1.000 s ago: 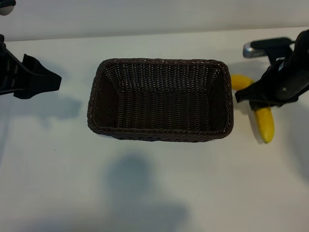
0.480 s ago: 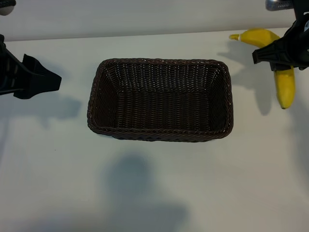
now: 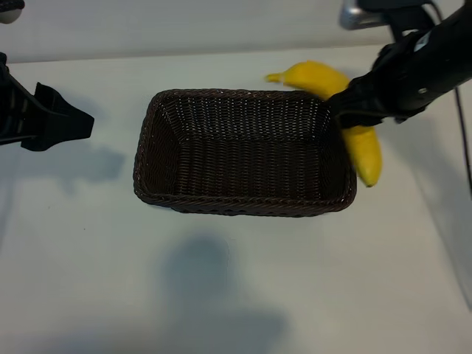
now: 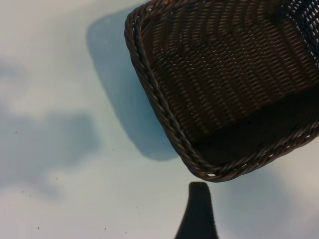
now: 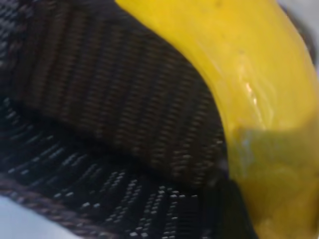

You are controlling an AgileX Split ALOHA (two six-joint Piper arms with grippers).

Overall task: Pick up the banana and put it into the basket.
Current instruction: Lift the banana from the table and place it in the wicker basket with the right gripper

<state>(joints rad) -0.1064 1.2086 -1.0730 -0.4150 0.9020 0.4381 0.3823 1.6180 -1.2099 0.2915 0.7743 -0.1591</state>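
The dark-brown woven basket sits in the middle of the white table. The yellow banana hangs above the basket's right end, stem toward the back, its other end reaching past the right rim. My right gripper is shut on the banana's middle. In the right wrist view the banana fills one side with the basket's weave right beneath it. My left gripper stays open at the far left, apart from the basket. In the left wrist view one dark finger shows near a basket corner.
White tabletop lies all round the basket, with soft shadows in front. A pale wall runs along the back edge. The right arm's grey wrist part sticks up at the top right.
My right gripper has lifted the banana off the table to the right of the basket, carried it toward the back, then leftward over the basket's right end. The left arm has not moved.
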